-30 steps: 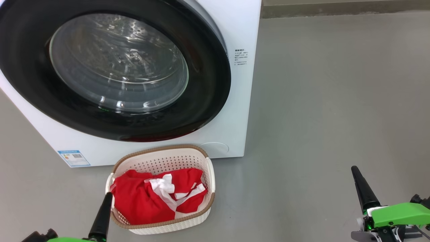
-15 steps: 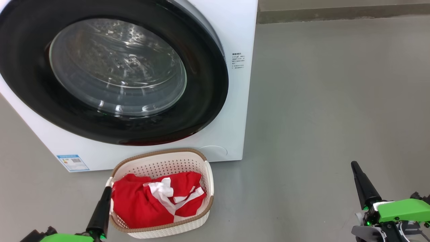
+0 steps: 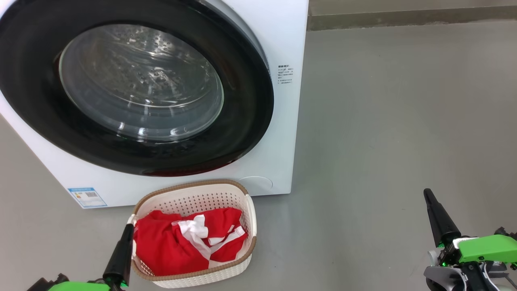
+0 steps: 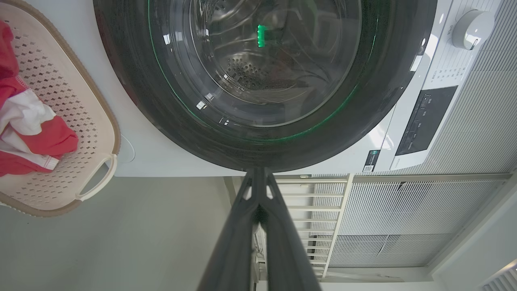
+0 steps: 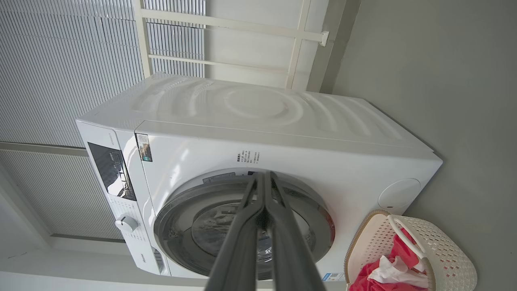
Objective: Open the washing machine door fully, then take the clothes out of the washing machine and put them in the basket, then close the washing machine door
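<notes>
The washing machine (image 3: 282, 133) stands white and boxy ahead, and the washing machine door (image 3: 133, 85), with its black rim and glass bowl, lies flat against its front. Below it on the floor sits the basket (image 3: 246, 202), holding the clothes (image 3: 169, 246), red with white trim. My left gripper (image 3: 129, 227) is shut and empty, its tip well above the basket, in front of the machine. My right gripper (image 3: 427, 193) is shut and empty, far right over bare floor. The left wrist view has the shut fingers (image 4: 258, 190) pointing at the door's rim (image 4: 258, 157). In the right wrist view the shut fingers (image 5: 262, 194) point at the door (image 5: 194, 218).
Grey floor (image 3: 404, 121) spreads to the right of the machine, up to a dark skirting strip (image 3: 404, 16). A control panel (image 4: 424, 121) and a dial (image 4: 470, 28) sit on the machine's front. Behind it runs a white railing (image 4: 323, 210) before ribbed wall panels.
The whole head picture has slid a little down and left, so the camera moved. Both grippers stay shut; the right one sits slightly higher in the view.
</notes>
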Tool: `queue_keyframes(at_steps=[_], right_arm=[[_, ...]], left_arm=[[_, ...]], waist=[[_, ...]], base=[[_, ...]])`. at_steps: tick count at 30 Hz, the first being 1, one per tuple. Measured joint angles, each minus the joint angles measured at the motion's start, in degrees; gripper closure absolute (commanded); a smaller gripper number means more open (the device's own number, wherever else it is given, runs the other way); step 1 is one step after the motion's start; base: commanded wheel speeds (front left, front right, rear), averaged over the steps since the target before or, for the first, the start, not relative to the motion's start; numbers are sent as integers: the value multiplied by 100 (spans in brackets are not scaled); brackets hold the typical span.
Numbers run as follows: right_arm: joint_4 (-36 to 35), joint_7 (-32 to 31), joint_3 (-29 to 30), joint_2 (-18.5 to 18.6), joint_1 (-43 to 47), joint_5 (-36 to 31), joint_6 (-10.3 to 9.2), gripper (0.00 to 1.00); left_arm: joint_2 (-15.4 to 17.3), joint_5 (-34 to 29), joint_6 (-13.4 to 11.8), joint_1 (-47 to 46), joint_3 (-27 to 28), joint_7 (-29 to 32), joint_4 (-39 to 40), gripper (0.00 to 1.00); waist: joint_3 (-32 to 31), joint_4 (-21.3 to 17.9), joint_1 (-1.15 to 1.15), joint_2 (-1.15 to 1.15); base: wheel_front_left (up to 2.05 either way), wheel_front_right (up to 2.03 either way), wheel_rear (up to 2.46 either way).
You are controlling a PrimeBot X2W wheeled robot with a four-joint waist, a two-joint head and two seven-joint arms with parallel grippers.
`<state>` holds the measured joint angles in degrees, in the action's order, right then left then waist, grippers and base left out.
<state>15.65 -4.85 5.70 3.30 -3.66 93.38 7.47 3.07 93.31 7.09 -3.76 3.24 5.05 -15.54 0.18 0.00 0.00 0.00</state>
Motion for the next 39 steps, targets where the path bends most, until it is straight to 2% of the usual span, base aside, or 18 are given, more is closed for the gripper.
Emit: queue_keyframes(at_steps=[39], right_arm=[[0,-56,82,-11,-4,-10,0,100]], left_arm=[[-26,-2,0,0,46,43,0,100]], waist=[[0,0,0,0]], base=[[0,0,0]])
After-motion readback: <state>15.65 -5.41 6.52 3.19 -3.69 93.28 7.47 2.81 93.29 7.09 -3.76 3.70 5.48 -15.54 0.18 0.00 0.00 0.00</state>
